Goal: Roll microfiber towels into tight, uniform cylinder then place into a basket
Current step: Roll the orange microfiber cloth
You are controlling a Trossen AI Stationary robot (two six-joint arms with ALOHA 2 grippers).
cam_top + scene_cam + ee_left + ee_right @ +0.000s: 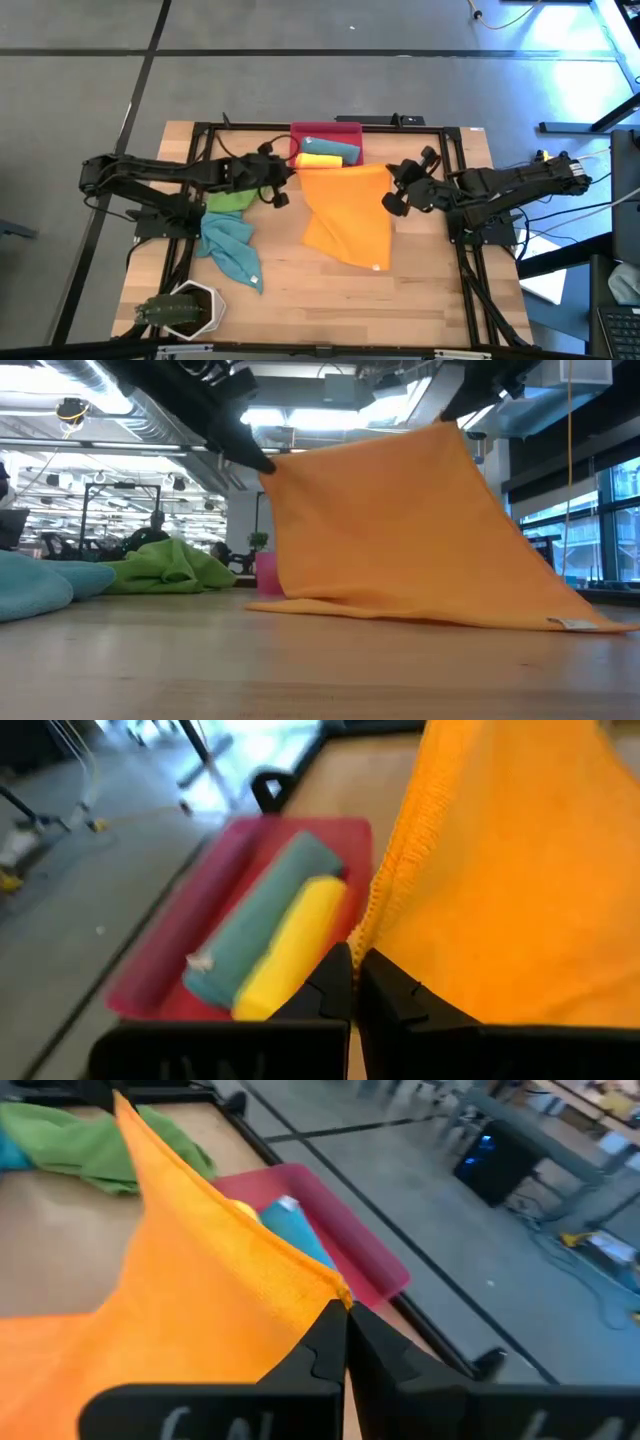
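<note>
Over on the left of the counter (pixel 330 300), the white hexagonal pot (pixel 192 308) with its plant sits at the near corner. Just behind it a teal-blue towel (pixel 232 250) lies crumpled, and a green towel (pixel 228 200) is bunched up beside it, under the left arm.

Moving across: the left gripper (pixel 290 172) is clenched tight on one upper corner of the orange towel (pixel 348 215); the left wrist view has the fingers (pixel 330 985) pinched right on the hemmed edge. The towel hangs stretched between both arms, top edge lifted, lower part draped onto the wood with its label corner lying at the near right.

Behind that top edge, at the far side of the counter, sits the red-pink basket (pixel 345 130), with a rolled teal towel (pixel 328 146) and a rolled yellow towel (pixel 318 160) lying side by side in it.

On the right, the right gripper (pixel 392 182) is clamped on the other upper corner, fingers (pixel 325 1345) closed over the cloth.
</note>
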